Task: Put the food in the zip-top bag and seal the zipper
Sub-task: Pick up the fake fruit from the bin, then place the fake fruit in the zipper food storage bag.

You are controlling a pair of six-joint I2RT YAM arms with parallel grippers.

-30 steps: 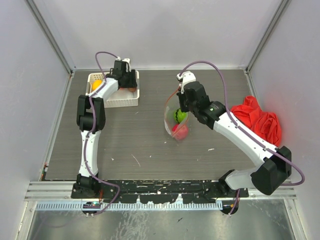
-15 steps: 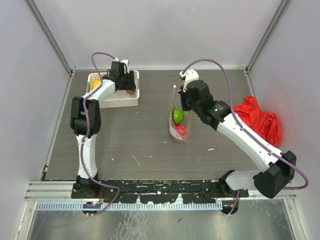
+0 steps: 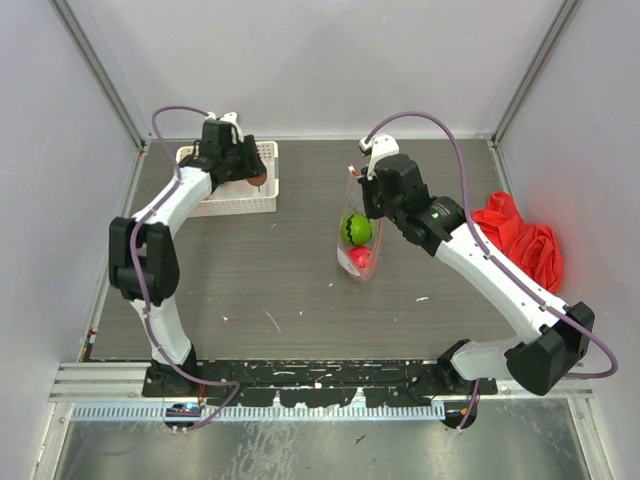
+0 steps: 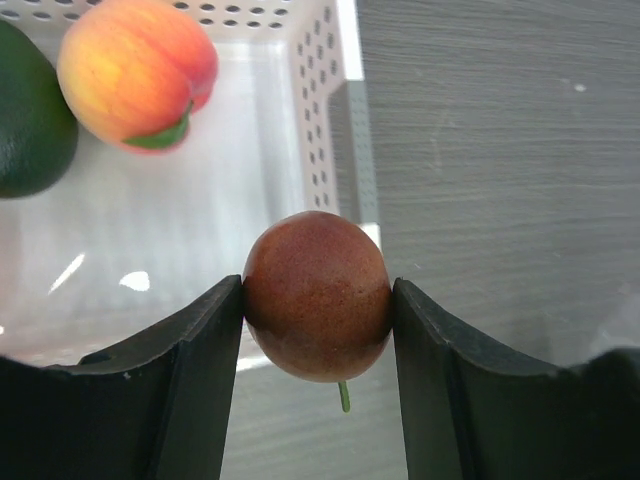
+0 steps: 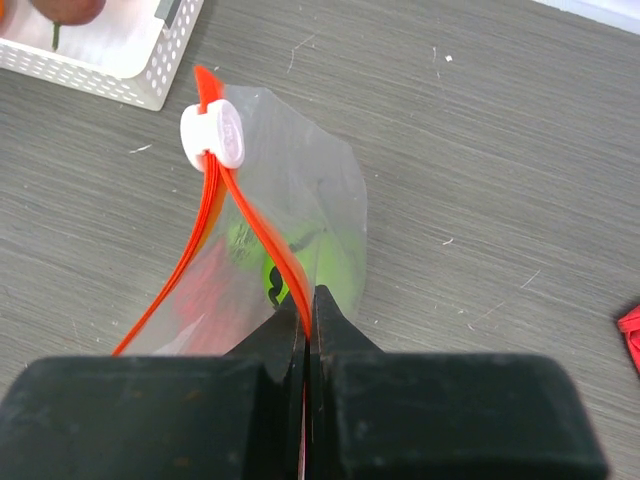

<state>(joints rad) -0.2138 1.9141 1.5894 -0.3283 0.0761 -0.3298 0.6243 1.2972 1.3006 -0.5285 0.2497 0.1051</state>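
My left gripper [image 4: 318,305] is shut on a brown fruit [image 4: 316,292] and holds it over the right rim of the white basket [image 4: 312,120]; it shows in the top view [image 3: 257,178]. A peach-pink fruit [image 4: 135,68] and a dark green fruit [image 4: 28,118] lie in the basket. My right gripper [image 5: 308,305] is shut on the orange-red zipper strip [image 5: 262,238] of the clear zip-top bag [image 3: 358,235], holding it up. A white slider [image 5: 214,135] sits at the strip's far end. A light green fruit [image 3: 358,229] and a red fruit [image 3: 361,259] are inside the bag.
A red cloth [image 3: 520,243] lies at the right side of the table. The white basket [image 3: 232,204] stands at the back left. Grey walls with metal posts close in the back and both sides.
My left arm has swung left and lifted the brown fruit out of the basket. My right gripper has raised the bag a little, with the fruits still in it.
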